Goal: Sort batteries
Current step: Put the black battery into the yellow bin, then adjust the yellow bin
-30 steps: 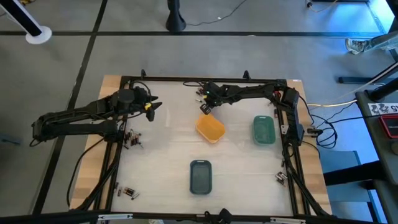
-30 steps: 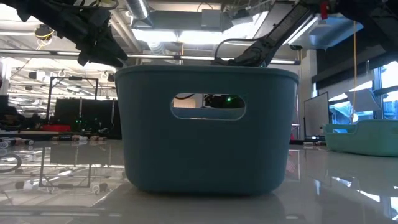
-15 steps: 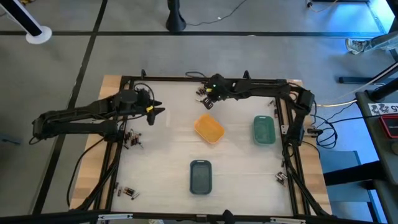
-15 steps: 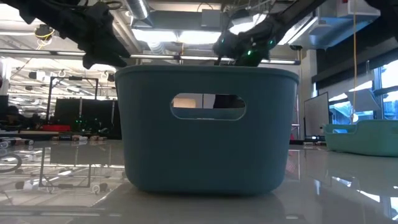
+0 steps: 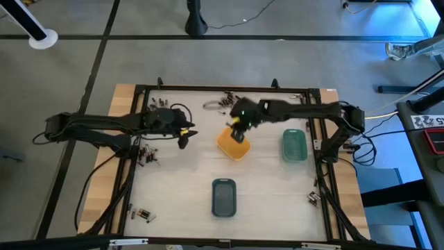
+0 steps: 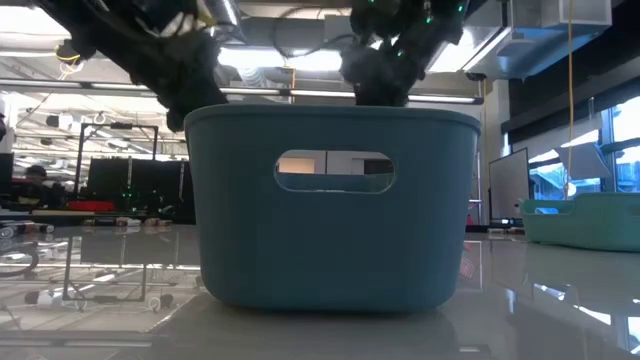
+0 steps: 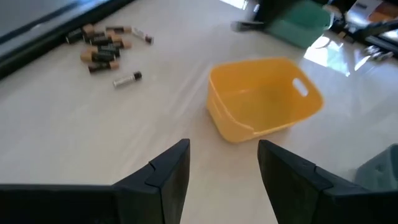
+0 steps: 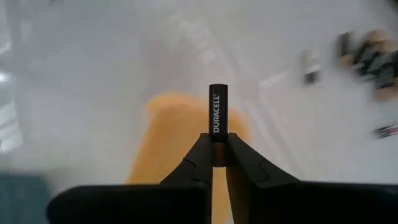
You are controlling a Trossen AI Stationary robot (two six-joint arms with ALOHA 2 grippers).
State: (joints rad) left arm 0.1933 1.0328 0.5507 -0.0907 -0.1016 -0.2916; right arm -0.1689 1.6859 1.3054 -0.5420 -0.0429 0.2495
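Nearest the front edge of the bench [image 5: 180,201] stands the slate-blue tray [image 5: 223,197], which fills the low view [image 6: 330,205]. A few batteries [image 5: 143,214] lie by the front left corner and a small dark bit sits by the right frame near the front.

Further in, at mid bench, the orange tray [image 5: 234,144] sits just left of the green tray [image 5: 294,145]. The right hand [image 5: 238,130] hangs over the orange tray's far rim; its fingers are pinched narrow on one dark battery [image 8: 217,118], held by its lower end and standing up between the fingertips [image 8: 203,149], with the orange tray [image 8: 180,143] blurred below it. The left hand [image 5: 183,137] hovers over bare bench to the left of the orange tray, its fingers [image 7: 163,174] set partly apart with nothing between them; its wrist view looks across to the orange tray [image 7: 264,106] and a loose group of batteries [image 7: 106,46] beyond it. Another small cluster [image 5: 146,154] lies by the left frame.

Farthest back, along the far edge, more batteries [image 5: 225,101] are scattered near the middle, and a few [image 5: 159,104] toward the left corner
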